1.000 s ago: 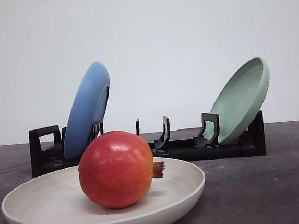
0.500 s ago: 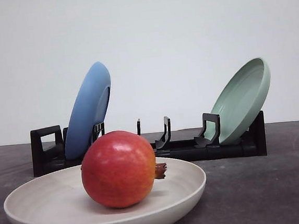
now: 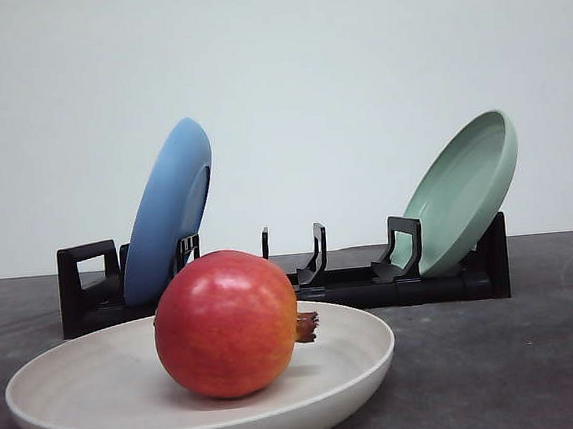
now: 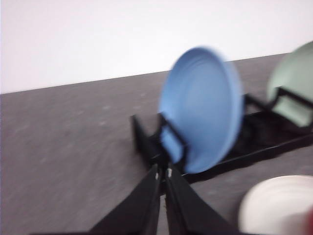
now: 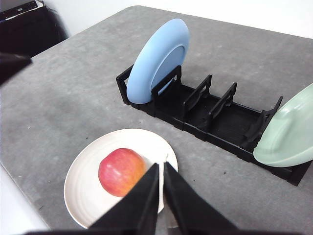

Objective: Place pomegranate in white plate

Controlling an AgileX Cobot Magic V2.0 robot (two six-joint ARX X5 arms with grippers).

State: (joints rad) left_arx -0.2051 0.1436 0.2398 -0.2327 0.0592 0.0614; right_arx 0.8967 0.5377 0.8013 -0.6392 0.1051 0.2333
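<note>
The pomegranate [image 3: 228,323] rests inside the white plate [image 3: 71,394] close to the front camera, its brown crown stub pointing right. From above, the right wrist view shows the pomegranate [image 5: 121,171] lying in the white plate [image 5: 88,196], with my right gripper [image 5: 162,171] shut and empty, hovering over the plate's rim. My left gripper [image 4: 162,172] is shut on nothing, above bare table near the blue plate, and the white plate's edge [image 4: 274,208] shows at the side of that blurred view.
A black dish rack [image 3: 353,284] stands behind the white plate, holding a blue plate [image 3: 171,210] at its left end and a pale green plate [image 3: 465,191] at its right end. The grey table [image 5: 63,98] ends near the white plate's side in the right wrist view.
The front view shifted very slightly; plate and pomegranate stay where they were. The left wrist view is motion-blurred.
</note>
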